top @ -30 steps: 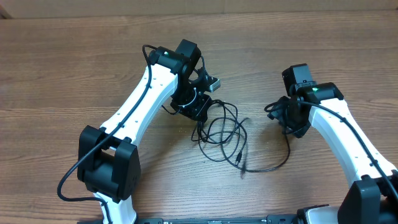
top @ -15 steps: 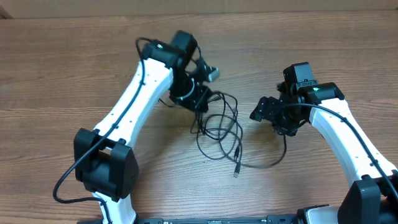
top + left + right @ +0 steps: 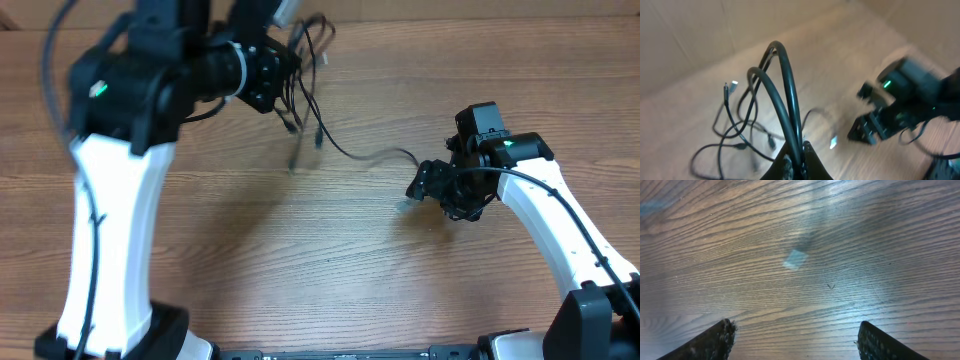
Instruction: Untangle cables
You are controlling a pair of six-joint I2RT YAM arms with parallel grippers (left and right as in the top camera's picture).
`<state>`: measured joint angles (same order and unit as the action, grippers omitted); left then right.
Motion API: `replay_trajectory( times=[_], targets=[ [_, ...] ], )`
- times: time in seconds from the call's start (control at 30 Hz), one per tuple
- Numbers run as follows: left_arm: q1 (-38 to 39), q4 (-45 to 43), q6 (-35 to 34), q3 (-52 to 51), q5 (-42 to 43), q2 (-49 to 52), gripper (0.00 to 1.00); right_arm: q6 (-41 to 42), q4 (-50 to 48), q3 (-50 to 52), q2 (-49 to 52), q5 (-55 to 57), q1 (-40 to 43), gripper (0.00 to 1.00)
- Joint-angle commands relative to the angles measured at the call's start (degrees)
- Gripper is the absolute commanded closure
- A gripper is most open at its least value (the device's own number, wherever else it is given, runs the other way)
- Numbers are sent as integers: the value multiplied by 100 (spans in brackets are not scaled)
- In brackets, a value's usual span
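Observation:
My left arm is raised high over the back left of the table. Its gripper (image 3: 283,62) is shut on the cables (image 3: 308,55), a tangle of thin black cords that hangs in the air below it. In the left wrist view two loops of the cables (image 3: 785,85) rise from between the closed fingers of the left gripper (image 3: 796,151), and looser strands with small plugs dangle beyond. One strand (image 3: 372,155) trails toward the right arm and ends right by its gripper. My right gripper (image 3: 420,186) hovers low over the wood and is open; in its wrist view the right gripper (image 3: 795,326) has nothing between the fingers.
The small pale plug at the end of one cable is just ahead of the right gripper. The right arm (image 3: 910,105) shows in the left wrist view, across from the hanging cords. The left arm's white link (image 3: 110,230) stands over the table's left side.
The left arm has swung up and to the back left, lifting the whole tangle off the table. The strand that lay by the right gripper has shifted, but its end is still close by; the right gripper has opened wider.

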<state>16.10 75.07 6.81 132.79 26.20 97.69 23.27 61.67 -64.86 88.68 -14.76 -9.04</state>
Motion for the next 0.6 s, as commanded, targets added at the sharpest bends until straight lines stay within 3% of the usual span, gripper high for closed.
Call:
replay_trajectory(
  times=[0.0, 0.23, 0.33, 0.57],
  targets=[
    [7, -59, -326, 166, 24, -236, 96, -61, -2, -76, 17, 79, 11, 23],
    [46, 815, -470, 33, 42, 48, 96, -61, 0, -76, 17, 76, 11, 23],
    [138, 1342, -468, 31, 42, 431, 92, -61, 0, -76, 17, 76, 11, 23],
    [535, 1897, -470, 31, 42, 1510, 95, -63, 83, -76, 17, 76, 11, 23]
  ],
)
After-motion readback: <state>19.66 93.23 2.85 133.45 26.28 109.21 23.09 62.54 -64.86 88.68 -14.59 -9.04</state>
